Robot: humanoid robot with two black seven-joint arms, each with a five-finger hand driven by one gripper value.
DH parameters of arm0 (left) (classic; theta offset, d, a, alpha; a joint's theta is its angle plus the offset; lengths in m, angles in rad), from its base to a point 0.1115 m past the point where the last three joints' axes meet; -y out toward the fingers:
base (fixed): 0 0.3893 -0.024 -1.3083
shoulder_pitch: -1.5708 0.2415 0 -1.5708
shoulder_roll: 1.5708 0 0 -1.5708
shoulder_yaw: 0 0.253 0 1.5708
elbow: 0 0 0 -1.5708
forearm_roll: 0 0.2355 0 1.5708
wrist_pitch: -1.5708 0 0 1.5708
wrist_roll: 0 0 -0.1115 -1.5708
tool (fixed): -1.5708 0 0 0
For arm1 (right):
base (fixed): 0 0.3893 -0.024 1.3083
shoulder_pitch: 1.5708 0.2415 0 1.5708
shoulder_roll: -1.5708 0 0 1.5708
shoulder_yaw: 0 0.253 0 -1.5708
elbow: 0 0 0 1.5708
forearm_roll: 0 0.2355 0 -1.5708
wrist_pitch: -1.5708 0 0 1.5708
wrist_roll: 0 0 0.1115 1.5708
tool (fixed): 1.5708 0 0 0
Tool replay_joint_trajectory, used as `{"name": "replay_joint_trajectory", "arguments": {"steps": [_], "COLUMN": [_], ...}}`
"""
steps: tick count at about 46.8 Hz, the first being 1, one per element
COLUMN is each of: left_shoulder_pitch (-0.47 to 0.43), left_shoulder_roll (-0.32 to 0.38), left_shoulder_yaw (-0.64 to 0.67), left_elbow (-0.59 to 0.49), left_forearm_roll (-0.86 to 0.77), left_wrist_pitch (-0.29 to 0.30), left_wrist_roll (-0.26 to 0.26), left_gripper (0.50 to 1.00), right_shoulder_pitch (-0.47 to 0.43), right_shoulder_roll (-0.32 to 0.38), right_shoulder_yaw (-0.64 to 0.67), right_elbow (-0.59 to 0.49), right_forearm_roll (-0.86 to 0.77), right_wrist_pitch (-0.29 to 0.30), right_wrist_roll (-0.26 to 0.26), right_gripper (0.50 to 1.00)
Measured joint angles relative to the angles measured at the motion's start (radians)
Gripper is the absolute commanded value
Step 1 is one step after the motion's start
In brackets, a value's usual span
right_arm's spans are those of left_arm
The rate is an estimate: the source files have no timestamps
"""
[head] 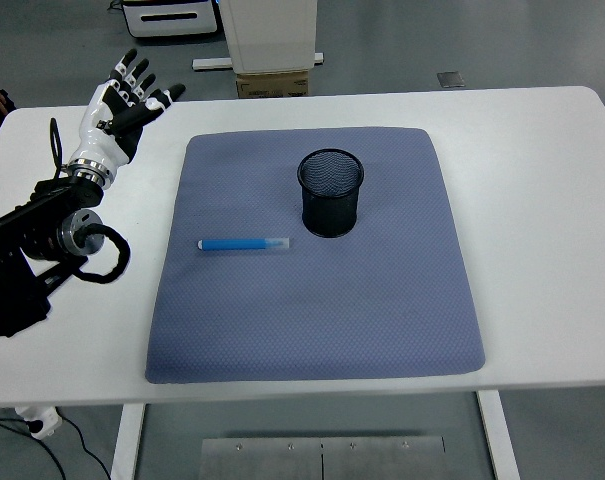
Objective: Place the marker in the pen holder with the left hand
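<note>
One blue marker lies flat on the grey mat, left of the one black mesh pen holder, well apart from the left hand, which hovers with fingers spread and empty over the desk's far left corner.

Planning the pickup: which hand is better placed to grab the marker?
Left. The left hand is over the table, open, on the side of the marker; no right hand is in view.

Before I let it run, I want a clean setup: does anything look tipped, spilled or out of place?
Nothing stands out. The pen holder stands upright on the blue mat, the marker lies flat beside it, apart, and the left hand hovers open over the table's far left.
</note>
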Motion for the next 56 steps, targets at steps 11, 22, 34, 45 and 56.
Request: {"name": "replay_joint_trajectory", "arguments": {"steps": [11, 22, 34, 45, 56], "left_shoulder_pitch": [-0.186, -0.339, -0.472, -0.525, -0.552], "left_shoulder_roll": [0.091, 0.110, 0.097, 0.060, -0.001], "left_shoulder_yaw": [0.304, 0.622, 0.890, 1.030, 1.123], "left_elbow": [-0.076, -0.145, -0.196, -0.228, -0.229], "left_forearm_roll": [0.002, 0.008, 0.094, 0.261, 0.338], "left_wrist_pitch": [-0.015, -0.033, -0.083, -0.102, -0.100], "left_wrist_roll": [0.000, -0.018, -0.087, -0.084, -0.080], "left_gripper": [1.000, 1.000, 1.000, 1.000, 1.000], "right_shoulder_pitch": [0.000, 0.000, 0.000, 0.000, 0.000], "right_shoulder_roll": [0.000, 0.000, 0.000, 0.000, 0.000], "right_shoulder_yaw": [0.000, 0.000, 0.000, 0.000, 0.000], "right_elbow": [0.000, 0.000, 0.000, 0.000, 0.000], "right_forearm_roll": [0.000, 0.000, 0.000, 0.000, 0.000], "right_wrist_pitch": [0.000, 0.000, 0.000, 0.000, 0.000], "right_wrist_roll": [0.001, 0.002, 0.001, 0.001, 0.001], "right_gripper": [1.000, 1.000, 1.000, 1.000, 1.000]}}
